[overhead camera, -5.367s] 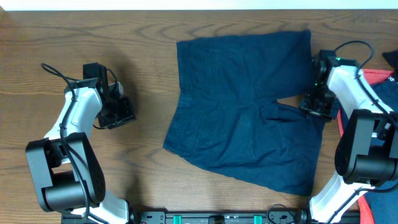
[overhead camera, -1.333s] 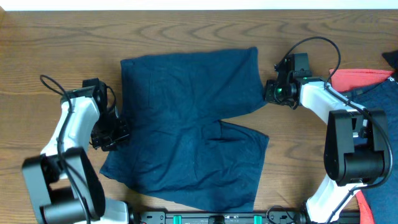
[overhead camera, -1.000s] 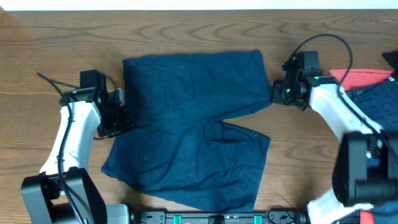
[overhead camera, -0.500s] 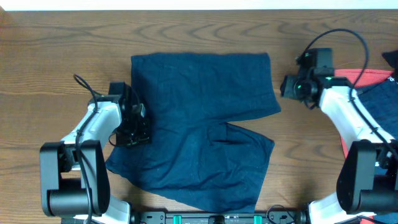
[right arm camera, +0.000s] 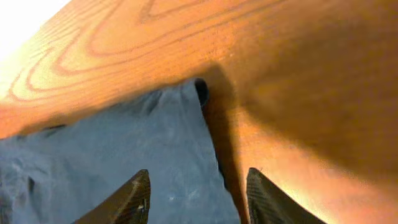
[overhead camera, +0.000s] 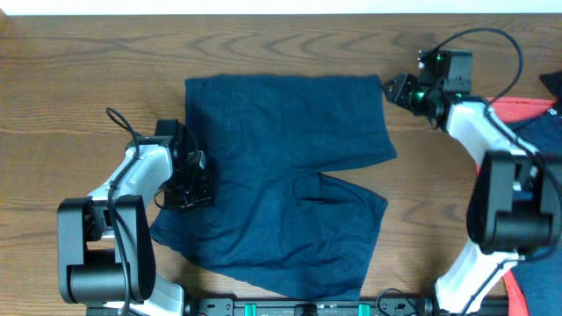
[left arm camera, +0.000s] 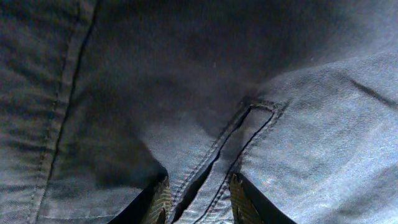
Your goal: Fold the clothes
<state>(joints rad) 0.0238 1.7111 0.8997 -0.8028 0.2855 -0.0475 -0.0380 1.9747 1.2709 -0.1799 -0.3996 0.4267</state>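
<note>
Wood grain in warm brown fills nearly all of my overhead view: the surface [overhead camera: 88,70] is a broad board with long looping rings. Of the room I see only a pale white band [overhead camera: 263,7] along its far edge. A black rail [overhead camera: 307,307] with green fittings runs along the near edge, between the two arm bases.

The dark navy shorts [overhead camera: 281,167] lie spread flat around the middle of the surface, waist toward my left arm and the two short legs toward my right arm. The near leg is skewed at an angle.

My left hand [overhead camera: 193,178] sits on the waist edge of the shorts. Through its wrist camera, the fingers [left arm camera: 158,202] stand a little apart with a stitched strip of fabric between them. I cannot tell whether they pinch it or only rest on it.

My right hand [overhead camera: 393,89] is released, fingers partly open, just beside the far corner of the far leg. Its wrist camera shows that corner on bare wood between the fingers.

Past the right arm, a red cloth [overhead camera: 518,110] and another blue cloth [overhead camera: 544,132] lie at the edge of the surface.
</note>
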